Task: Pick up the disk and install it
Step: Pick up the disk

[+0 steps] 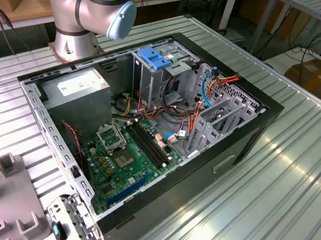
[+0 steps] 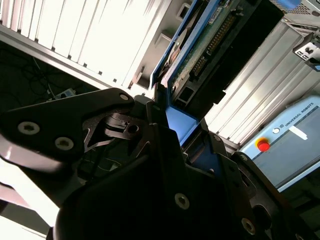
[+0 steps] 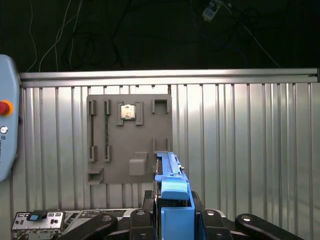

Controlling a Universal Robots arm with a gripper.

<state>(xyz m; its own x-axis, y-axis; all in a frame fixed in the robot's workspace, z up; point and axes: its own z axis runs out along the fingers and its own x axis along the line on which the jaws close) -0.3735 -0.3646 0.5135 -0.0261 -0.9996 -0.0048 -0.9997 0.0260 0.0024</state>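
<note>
In both wrist views the disk (image 3: 169, 172) stands edge-on between my gripper's black fingers (image 3: 145, 220), its blue side rail toward the first wrist camera. The second wrist view shows its green circuit-board underside (image 2: 205, 45) and blue rail (image 2: 176, 122) sticking out past the fingers. My gripper (image 3: 172, 202) is shut on the disk and holds it in the air above the ribbed metal table (image 3: 240, 140). In the exterior view, the open computer case (image 1: 255, 138) lies on its side on the table, with the arm's base (image 1: 80, 25) behind it.
Inside the case are a motherboard (image 1: 124, 159), a grey power-supply box (image 1: 81, 85), a metal cage with a blue handle (image 1: 154, 57) and loose orange and blue cables (image 1: 204, 95). A grey fixture plate (image 3: 129, 137) and a teach pendant (image 3: 5, 125) lie on the table.
</note>
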